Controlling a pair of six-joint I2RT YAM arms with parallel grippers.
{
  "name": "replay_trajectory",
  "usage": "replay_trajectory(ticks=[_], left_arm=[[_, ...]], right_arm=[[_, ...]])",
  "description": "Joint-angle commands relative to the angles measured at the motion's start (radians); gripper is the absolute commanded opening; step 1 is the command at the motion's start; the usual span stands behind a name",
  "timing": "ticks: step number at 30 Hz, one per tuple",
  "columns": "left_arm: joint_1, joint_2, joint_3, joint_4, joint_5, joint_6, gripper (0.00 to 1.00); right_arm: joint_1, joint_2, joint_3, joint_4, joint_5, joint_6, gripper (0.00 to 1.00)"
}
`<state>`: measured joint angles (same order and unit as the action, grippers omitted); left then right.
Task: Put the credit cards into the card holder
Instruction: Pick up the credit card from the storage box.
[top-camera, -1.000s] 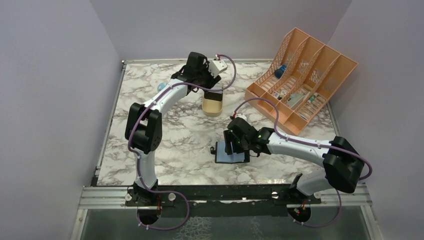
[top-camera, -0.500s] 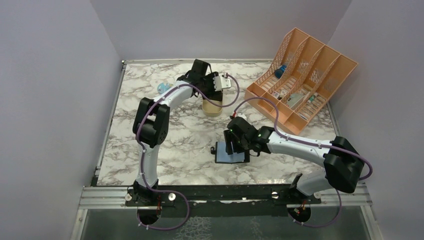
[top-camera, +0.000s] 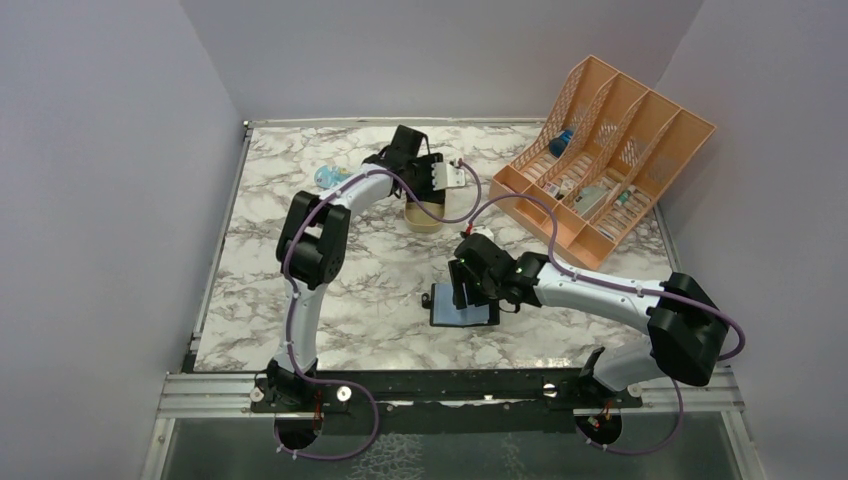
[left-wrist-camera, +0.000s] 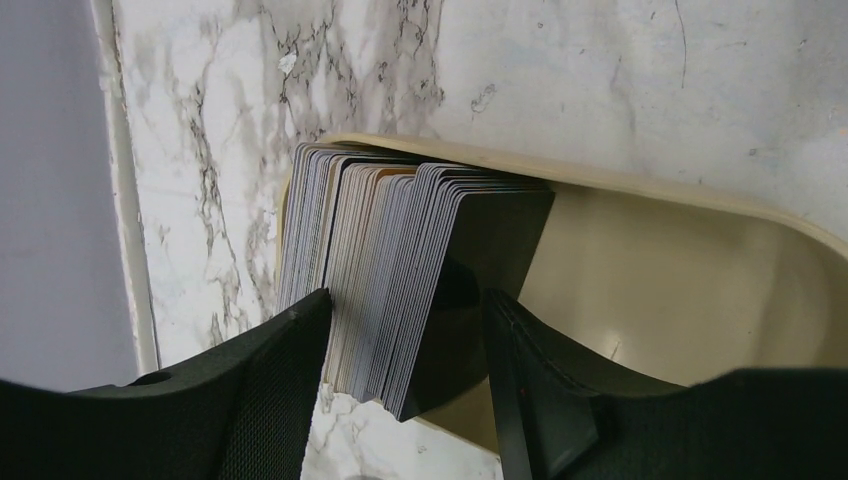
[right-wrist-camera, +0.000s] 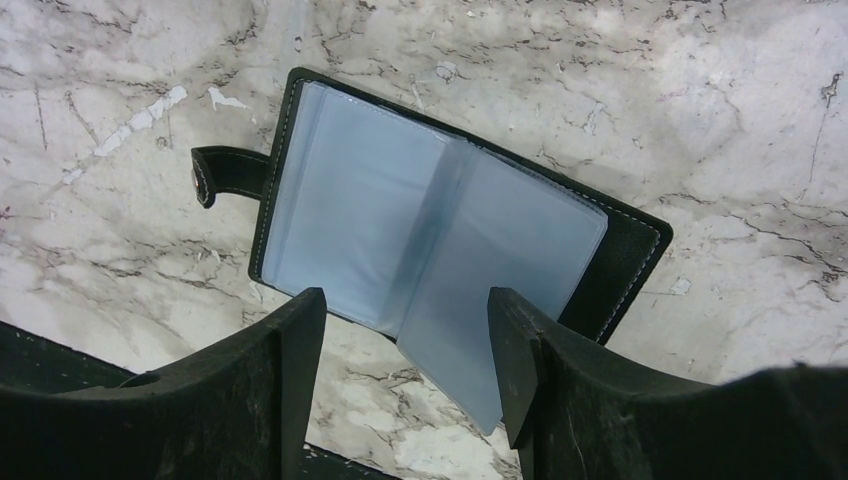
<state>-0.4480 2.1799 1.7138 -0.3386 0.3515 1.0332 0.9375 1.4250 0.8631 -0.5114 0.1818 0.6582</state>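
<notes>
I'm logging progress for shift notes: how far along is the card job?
Done: the card holder lies open on the table, sleeves apparently empty. In hand: the left gripper, open, straddles the cards standing in the tin; the right gripper hovers open over the holder. Left: gripping a card, carrying it over, slotting them all.

Credit cards (left-wrist-camera: 400, 250) filling gap between left gripper (left-wrist-camera: 405, 305) fingers; gold tin (left-wrist-camera: 680, 290) interior lying free at frame right. Top view: orange organizer (top-camera: 605, 160) blocking upper right, right arm (top-camera: 600, 290) crossing lower right.
</notes>
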Motion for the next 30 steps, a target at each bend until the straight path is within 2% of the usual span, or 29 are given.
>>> replay_trajectory(ticks=[1,14,23,30], left_arm=[[-0.011,0.018,0.018,0.013,-0.030,0.031,0.57],[-0.027,-0.035,-0.062,0.172,-0.112,0.038,0.42],[-0.038,-0.060,-0.080,0.203,-0.145,0.049,0.43],[-0.042,-0.066,-0.082,0.206,-0.165,0.062,0.38]], right_arm=[[0.004,-0.015,0.028,-0.016,0.039,0.000,0.61],[0.004,-0.035,0.009,-0.018,0.039,0.009,0.60],[0.004,-0.041,0.005,-0.015,0.039,0.011,0.60],[0.004,-0.044,0.001,-0.013,0.037,0.012,0.60]])
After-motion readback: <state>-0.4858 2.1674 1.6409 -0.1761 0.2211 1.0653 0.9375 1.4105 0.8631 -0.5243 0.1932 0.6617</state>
